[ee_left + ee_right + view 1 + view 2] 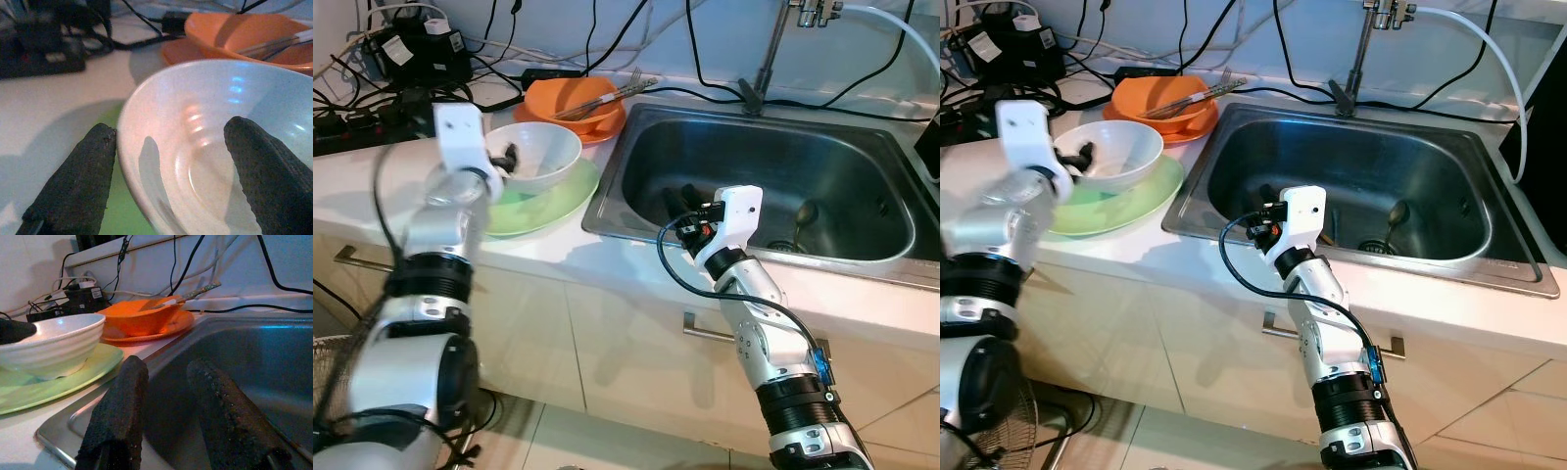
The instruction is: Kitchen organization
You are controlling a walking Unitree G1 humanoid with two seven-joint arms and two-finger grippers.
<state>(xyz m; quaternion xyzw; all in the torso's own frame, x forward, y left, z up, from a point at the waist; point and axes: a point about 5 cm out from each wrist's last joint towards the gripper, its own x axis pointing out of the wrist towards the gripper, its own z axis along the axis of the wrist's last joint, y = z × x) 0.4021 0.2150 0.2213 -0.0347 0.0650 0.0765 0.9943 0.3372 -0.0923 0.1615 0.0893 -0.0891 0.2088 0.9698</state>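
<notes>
My left gripper [166, 181] is spread wide astride the rim of the white bowl [540, 152], one finger in, one out, not yet clamped. Bowl sits on the green plate [563, 204] on the worktop, just by the sink's [891, 257] left edge. Step, I'd say: grabbing the bowl; next calls for pinching the rim & lifting level. My right gripper [171, 406] is parted, holding nothing, above the sink nr its left side. No readable labels or writing.

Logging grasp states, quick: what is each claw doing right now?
Left claw: open, fingers straddling the white bowl's rim.
Right claw: open, empty, above the sink.
</notes>
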